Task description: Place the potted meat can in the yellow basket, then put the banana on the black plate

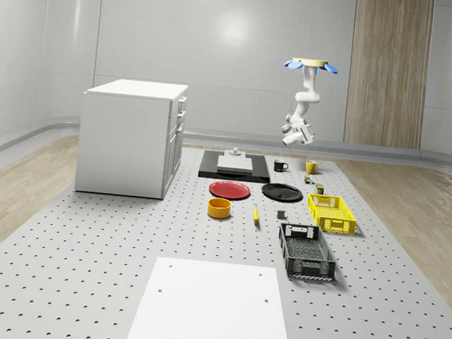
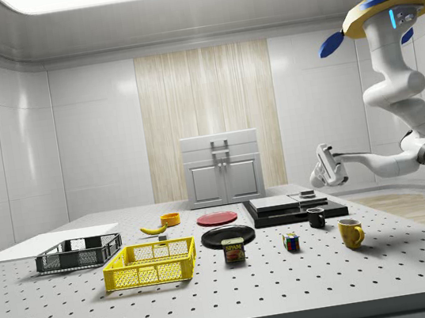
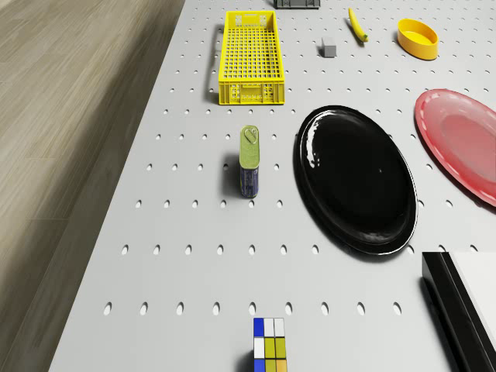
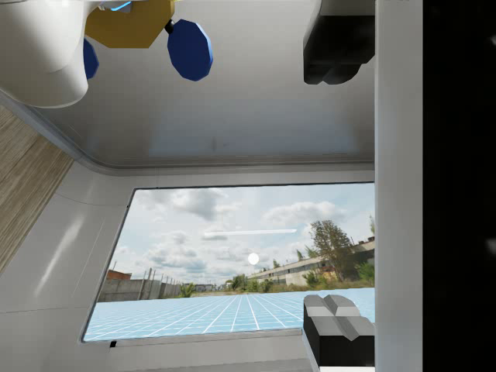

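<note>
Potted meat can, whole-scene view: standing just beyond the yellow basket; drone hovering high above.
Side view: end effector hanging well above, can lying below, basketward.
Drone view: can's long axis pointing at the basket.
Wrist view: fingers spreading wide, holding nothing.

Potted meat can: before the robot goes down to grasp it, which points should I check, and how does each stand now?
1. Potted meat can stands upright and free on the table, between the yellow basket and the cube: ok.
2. Gripper is near the can: not ok; it hangs high in the air, pointing sideways, toward the side camera.
3. Fingers are apart and hold nothing, by the wrist view: ok.
4. Drone hovers above the table's end where the mugs stand: ok.
5. Yellow basket has nothing inside: ok.
6. Black plate is bare, and the banana lies apart from it: ok.
</note>
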Controlling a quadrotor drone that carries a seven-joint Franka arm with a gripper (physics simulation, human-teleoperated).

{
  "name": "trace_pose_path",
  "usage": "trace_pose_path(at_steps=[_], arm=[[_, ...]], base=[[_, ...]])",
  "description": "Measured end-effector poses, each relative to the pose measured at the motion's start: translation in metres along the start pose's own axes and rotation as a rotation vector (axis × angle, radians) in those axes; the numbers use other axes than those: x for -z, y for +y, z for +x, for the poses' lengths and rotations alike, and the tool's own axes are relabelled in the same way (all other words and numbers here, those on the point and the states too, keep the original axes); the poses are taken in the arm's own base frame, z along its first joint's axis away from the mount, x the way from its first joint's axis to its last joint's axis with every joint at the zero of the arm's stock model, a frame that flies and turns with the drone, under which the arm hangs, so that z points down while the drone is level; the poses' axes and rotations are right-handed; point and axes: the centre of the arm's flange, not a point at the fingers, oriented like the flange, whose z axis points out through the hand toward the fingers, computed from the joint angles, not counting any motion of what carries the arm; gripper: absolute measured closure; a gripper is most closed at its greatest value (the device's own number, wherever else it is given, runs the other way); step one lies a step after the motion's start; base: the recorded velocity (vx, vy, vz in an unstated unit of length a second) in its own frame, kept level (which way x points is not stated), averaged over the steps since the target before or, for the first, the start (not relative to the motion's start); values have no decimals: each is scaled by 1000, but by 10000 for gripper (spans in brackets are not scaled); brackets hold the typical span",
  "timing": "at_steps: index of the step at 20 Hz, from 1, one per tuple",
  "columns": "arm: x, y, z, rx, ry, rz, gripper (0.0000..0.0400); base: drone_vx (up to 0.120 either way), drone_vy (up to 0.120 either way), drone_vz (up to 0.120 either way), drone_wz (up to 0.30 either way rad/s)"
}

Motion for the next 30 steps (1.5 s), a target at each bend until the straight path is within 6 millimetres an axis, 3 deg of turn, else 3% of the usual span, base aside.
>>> trace_pose_path(at_steps=[3,6,12,19,30], arm=[[-13,-34,-35,11,362,-364,0],[-46,-58,-59,22,701,-705,0],[-101,-68,-72,38,1117,-1119,0],[-124,-66,-71,48,1288,-1285,0],[-132,-65,-69,53,1348,-1341,0]], base=[[120,0,-120,0],[120,0,-120,0],[120,0,-120,0],[120,0,-120,0],[120,0,-109,0]])
